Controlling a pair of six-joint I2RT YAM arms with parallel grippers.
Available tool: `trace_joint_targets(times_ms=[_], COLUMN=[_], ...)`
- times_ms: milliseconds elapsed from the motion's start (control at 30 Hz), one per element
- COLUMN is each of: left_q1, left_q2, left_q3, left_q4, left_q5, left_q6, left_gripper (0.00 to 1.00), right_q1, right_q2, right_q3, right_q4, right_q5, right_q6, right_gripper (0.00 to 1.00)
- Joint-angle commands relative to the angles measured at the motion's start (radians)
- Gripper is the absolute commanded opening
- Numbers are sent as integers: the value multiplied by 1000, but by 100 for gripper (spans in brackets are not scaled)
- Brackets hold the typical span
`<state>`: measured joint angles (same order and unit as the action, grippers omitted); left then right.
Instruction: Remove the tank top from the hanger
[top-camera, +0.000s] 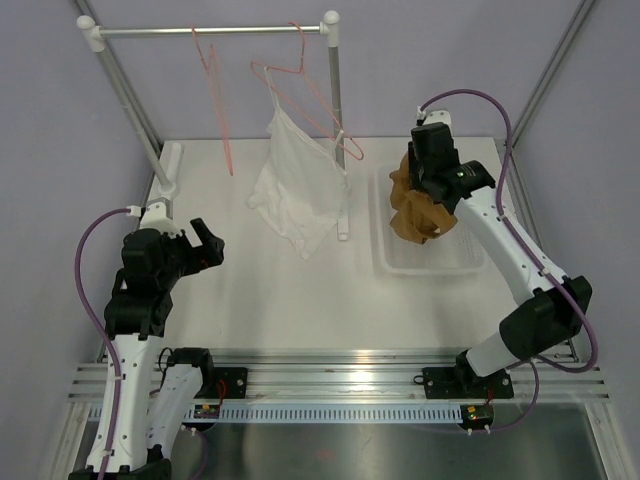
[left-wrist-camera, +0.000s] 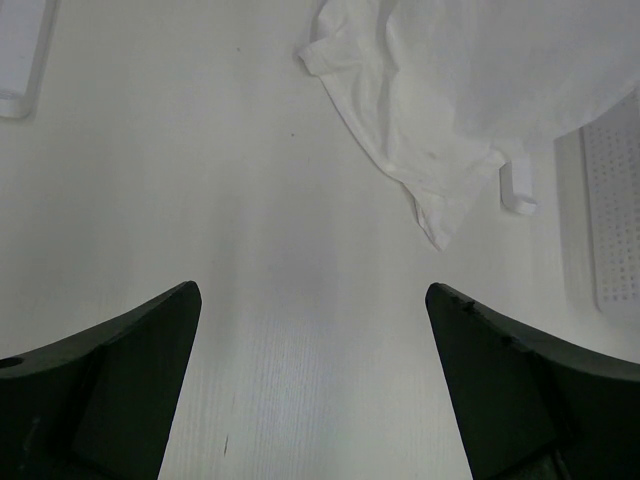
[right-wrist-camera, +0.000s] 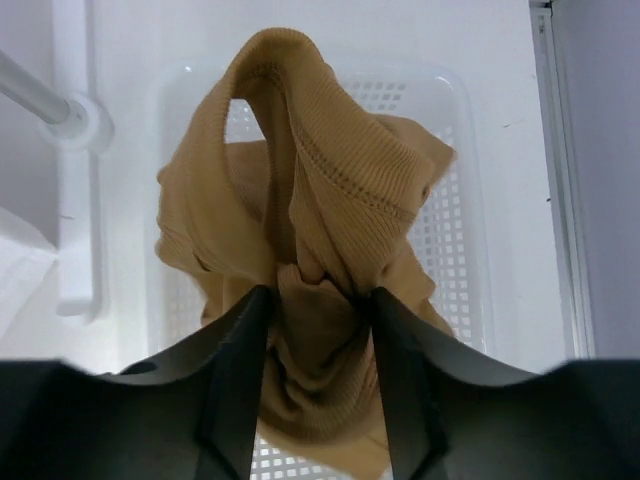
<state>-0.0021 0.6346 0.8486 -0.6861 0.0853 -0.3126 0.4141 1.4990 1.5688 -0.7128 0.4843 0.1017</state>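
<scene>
- Tank top (right-wrist-camera: 320, 200), tan ribbed-knit fabric, hangs bunched from the right gripper (right-wrist-camera: 318, 300), well apart from both hangers on the rail. The two dark fingers are opening, already nearly half open, letting go of a thick fold of the cloth between them.
- Directly beneath the dangling cloth sits a white perforated plastic basket (top-camera: 430, 268) at the right side of the white tabletop (top-camera: 280, 300). The lowest folds appear to hang inside the basket's outline, though neither view settles whether they touch its floor.
- Across the table, the left gripper (left-wrist-camera: 310, 290) hovers over bare tabletop with its black fingers spread wide and nothing between them.
- Just beyond that claw, a white sleeveless garment (top-camera: 295, 195) droops toward the table's middle, its crumpled lower edge pointing down at the tabletop.
- That white garment is carried by a thin pink wire hanger (top-camera: 329, 115), tilted, with one arm sloping down to the right past the rack's upright post.
- To its left, a second thin pink wire hanger (top-camera: 226, 140) hangs edge-on to the top camera.
- Farthest back, a grey metal rail (top-camera: 210, 30) with white end fittings spans the rear of the table, both hooks over it.
</scene>
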Motion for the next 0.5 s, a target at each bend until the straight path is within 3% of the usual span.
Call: trace_joint_targets(times_ms=[0,100,133,167,300,467], left_q1=[-3,-3,-3,-3,-3,-3], left_q2=[-10,-7,-6,-6,2,-13], left_q3=[6,15,20,26,134,263], left_q4=[48,42,39,33,-71,-180], left_q5=[-16,-30,-33,-42,-120,-148], left_q6=[14,6,3,0,-8,15], left_gripper=[99,99,99,99,99,99], right_q1=[-6,-11,-9,-9,-9,-9], right_q2=[43,50,44,24,-84,-345], right_q3=[-10,6,13,19,11,-91], right_q4=[59,33,27,18,-40,-60], right_q5=[-38,-27,-27,-27,-105,-158], right_q6=[-11,-13,-11,-8,47,84], right_gripper=[55,72,90,99,99,99])
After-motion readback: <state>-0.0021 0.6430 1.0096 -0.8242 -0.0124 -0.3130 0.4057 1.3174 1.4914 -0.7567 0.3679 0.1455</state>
